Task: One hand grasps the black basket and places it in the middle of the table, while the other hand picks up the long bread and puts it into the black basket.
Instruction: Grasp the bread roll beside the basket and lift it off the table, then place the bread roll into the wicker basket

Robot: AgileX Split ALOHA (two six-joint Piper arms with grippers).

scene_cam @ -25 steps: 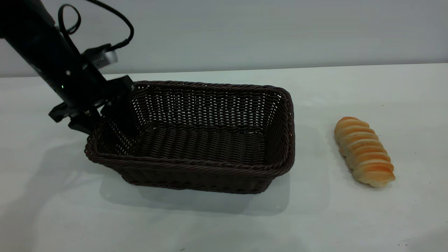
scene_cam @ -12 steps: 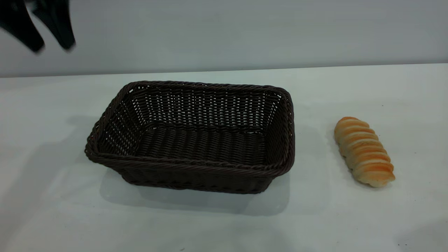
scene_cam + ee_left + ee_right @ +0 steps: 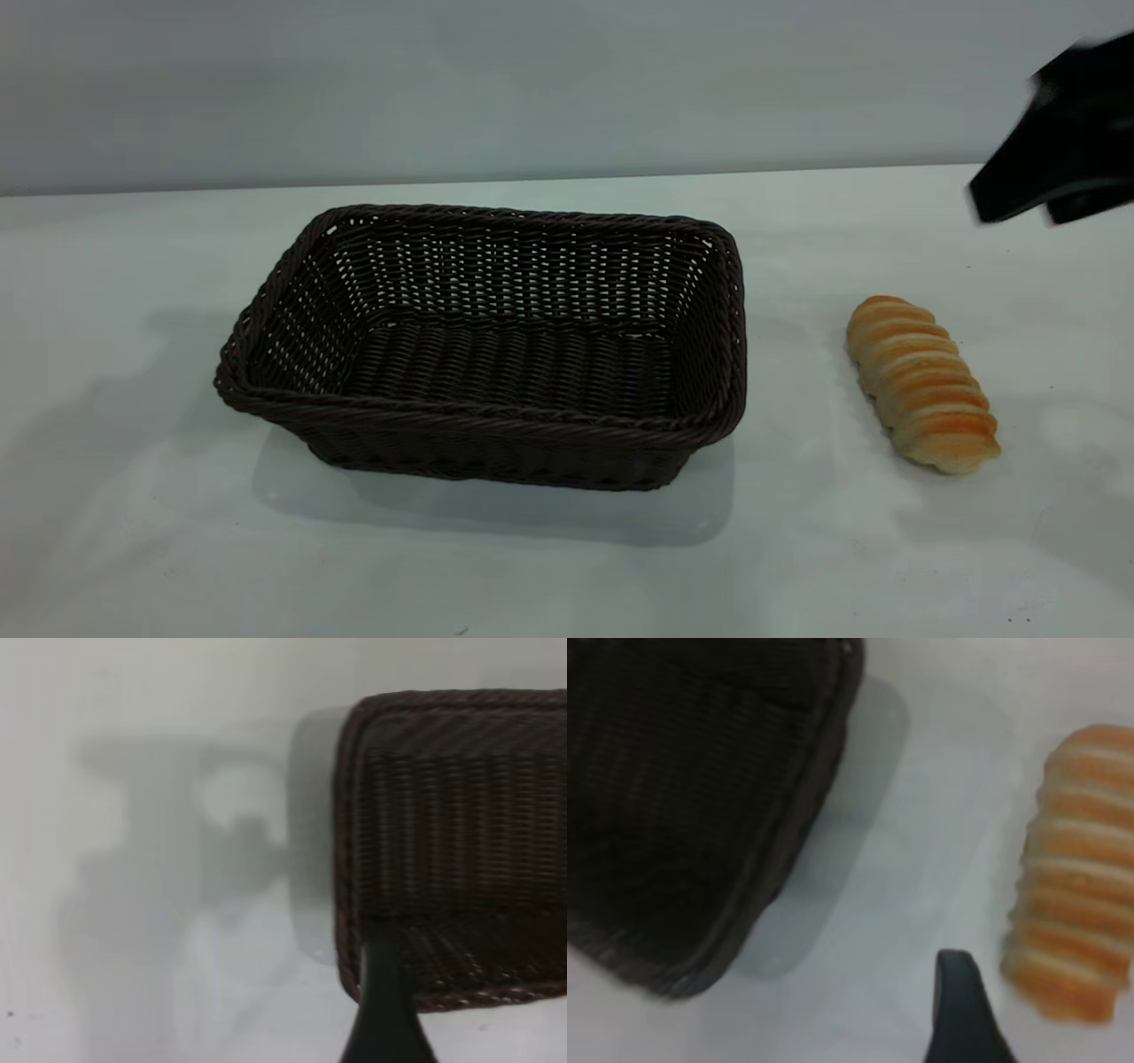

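The black basket (image 3: 496, 346) stands empty in the middle of the table (image 3: 567, 567). The long bread (image 3: 921, 381) lies on the table to its right, apart from it. My right gripper (image 3: 1017, 213) comes in at the upper right, open, above and behind the bread. In the right wrist view one of its fingers (image 3: 961, 1010) hangs beside the bread (image 3: 1076, 877), with the basket corner (image 3: 700, 797) to the side. My left arm is out of the exterior view. In the left wrist view one finger (image 3: 383, 1010) shows near the basket's end (image 3: 452, 842), touching nothing.
A plain grey wall runs behind the table. Bare white tabletop lies on all sides of the basket and the bread. Arm shadows fall on the table at the left and right.
My left gripper moved away from the basket's left rim, rose and left the exterior view. My right gripper has come in at the upper right. Basket and bread have not moved.
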